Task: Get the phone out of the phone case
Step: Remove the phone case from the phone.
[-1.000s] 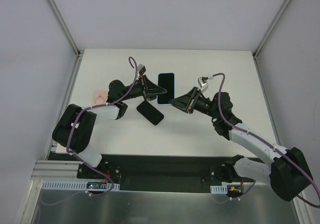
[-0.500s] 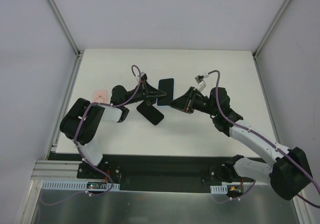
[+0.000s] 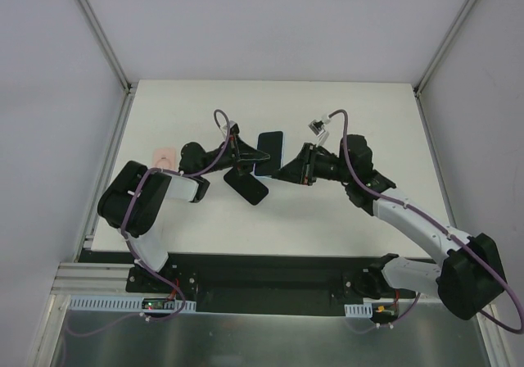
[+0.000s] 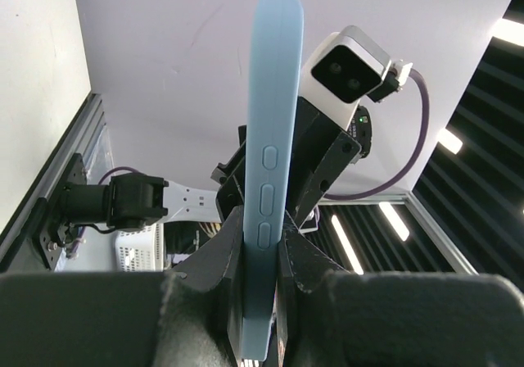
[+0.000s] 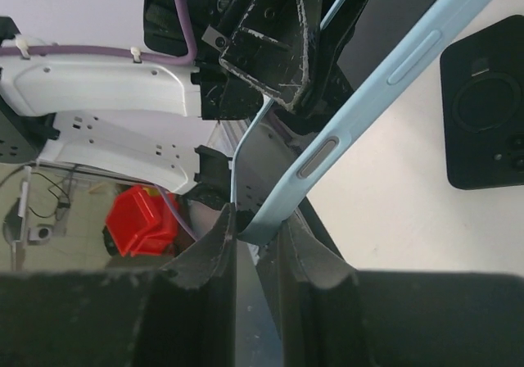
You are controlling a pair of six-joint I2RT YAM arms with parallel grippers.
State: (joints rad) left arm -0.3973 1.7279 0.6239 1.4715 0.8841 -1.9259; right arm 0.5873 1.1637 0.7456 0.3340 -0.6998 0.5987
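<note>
We see a matt white tabletop (image 3: 360, 113) closed in by pale grey walls (image 3: 246, 23), with slim metal frame posts (image 3: 98, 27) rising at its far corners. Both arms are bolted to a black mounting plate (image 3: 270, 273) along the near edge.

Over the middle of the table, the light-blue phone case (image 3: 264, 170) is lifted off the surface and tilted. The black-screened phone (image 3: 269, 144) is seated inside it, as far as we can tell. The left gripper (image 3: 255, 154) has its fingers pressed together on one long edge of the case (image 4: 274, 97). The right gripper (image 3: 279, 171) pinches a corner of it (image 5: 368, 88) from the other side.

Just beside them, a flat black rectangular object with a ring mark (image 3: 247, 185) lies on the white surface. A small pink square patch (image 3: 166, 155) sits near the table's left edge. In the right wrist view, a red bin (image 5: 139, 219) stands beyond the table.
</note>
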